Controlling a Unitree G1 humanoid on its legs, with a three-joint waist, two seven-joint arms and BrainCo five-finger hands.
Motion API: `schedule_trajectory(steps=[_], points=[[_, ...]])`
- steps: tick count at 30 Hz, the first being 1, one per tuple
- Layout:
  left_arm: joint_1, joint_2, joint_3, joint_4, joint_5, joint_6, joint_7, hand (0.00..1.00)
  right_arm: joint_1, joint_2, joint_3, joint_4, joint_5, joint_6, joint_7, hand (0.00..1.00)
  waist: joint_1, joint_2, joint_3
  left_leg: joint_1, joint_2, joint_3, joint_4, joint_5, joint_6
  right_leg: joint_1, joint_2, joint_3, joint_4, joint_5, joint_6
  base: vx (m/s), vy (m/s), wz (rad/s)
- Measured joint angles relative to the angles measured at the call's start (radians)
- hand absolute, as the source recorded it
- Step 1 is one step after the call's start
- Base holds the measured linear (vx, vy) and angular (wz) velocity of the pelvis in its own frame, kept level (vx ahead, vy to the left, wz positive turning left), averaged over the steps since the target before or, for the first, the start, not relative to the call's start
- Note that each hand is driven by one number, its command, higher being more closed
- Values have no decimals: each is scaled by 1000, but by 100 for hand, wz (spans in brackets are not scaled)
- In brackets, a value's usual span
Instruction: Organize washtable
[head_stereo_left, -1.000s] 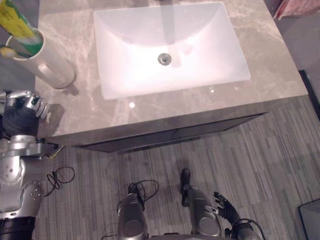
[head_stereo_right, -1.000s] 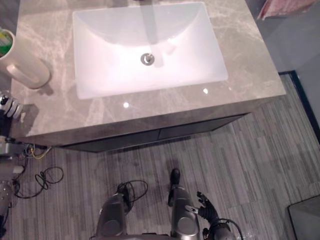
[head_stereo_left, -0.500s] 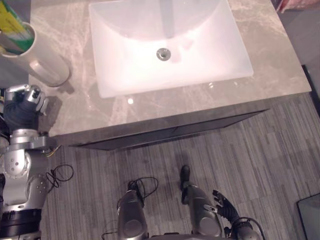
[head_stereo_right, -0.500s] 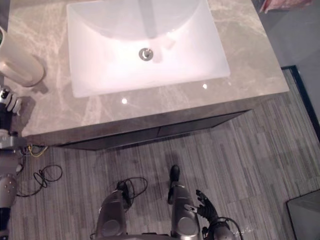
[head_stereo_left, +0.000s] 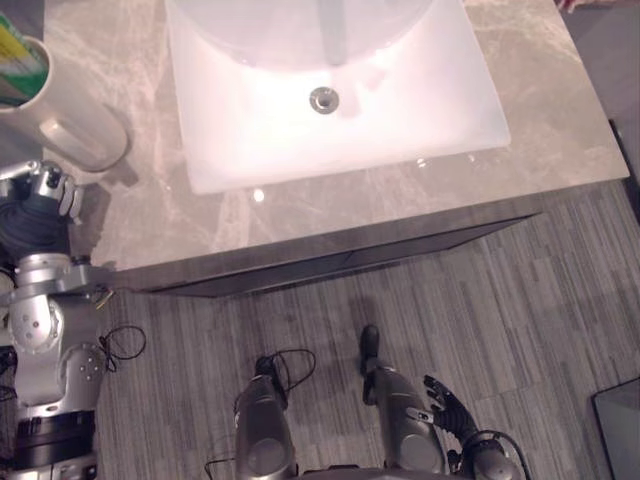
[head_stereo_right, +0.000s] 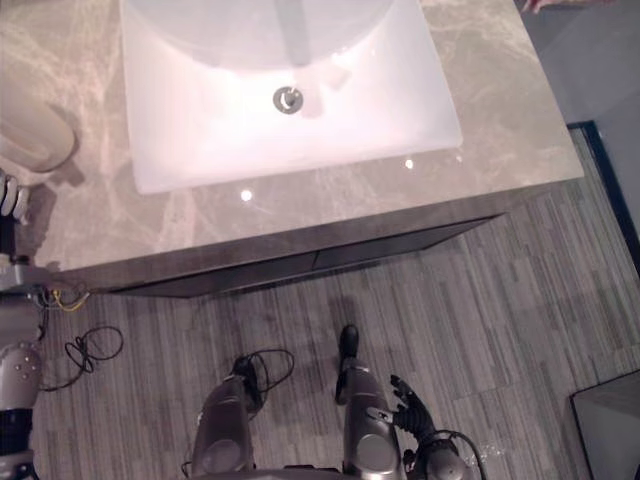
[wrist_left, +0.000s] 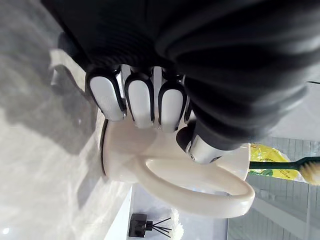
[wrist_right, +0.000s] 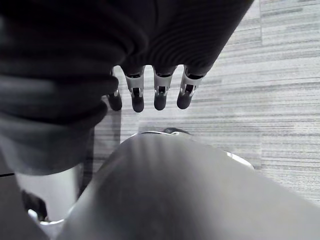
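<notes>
Marble counter (head_stereo_left: 150, 215) | left hand (head_stereo_left: 40, 195) curled near mug (head_stereo_left: 68, 112) | right hand (head_stereo_left: 445, 405) relaxed

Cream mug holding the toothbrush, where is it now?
The mug sits on the marble counter, left of the sink, just beyond the left hand.

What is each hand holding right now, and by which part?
Nothing. The left hand is curled shut, empty, beside the cream ceramic mug; the right hand hangs open, empty.

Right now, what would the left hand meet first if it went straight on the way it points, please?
Most likely the cream mug, at or near its handle, just beyond the curled fingers of the left hand; the exact gap is hard to judge.
</notes>
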Motion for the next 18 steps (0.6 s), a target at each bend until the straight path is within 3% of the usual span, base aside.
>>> schedule_trajectory(steps=[11,18], points=[[-24,-49,-54,-38,0,17,-25,100,0,1,23,-5,-12,13,28,0,23,-1,-3,-2,-5,-37,-11,13,4,30,-9,-42,-9,-4,1,8,22,11],[-44,-84,-173,-26,3,34,-29,100,-6,1,73,12,-22,32,39,0,31,-23,-70,3,-27,-91,-66,59,-2,41,-28,-96,21,-32,-9,-1,-11,27]])
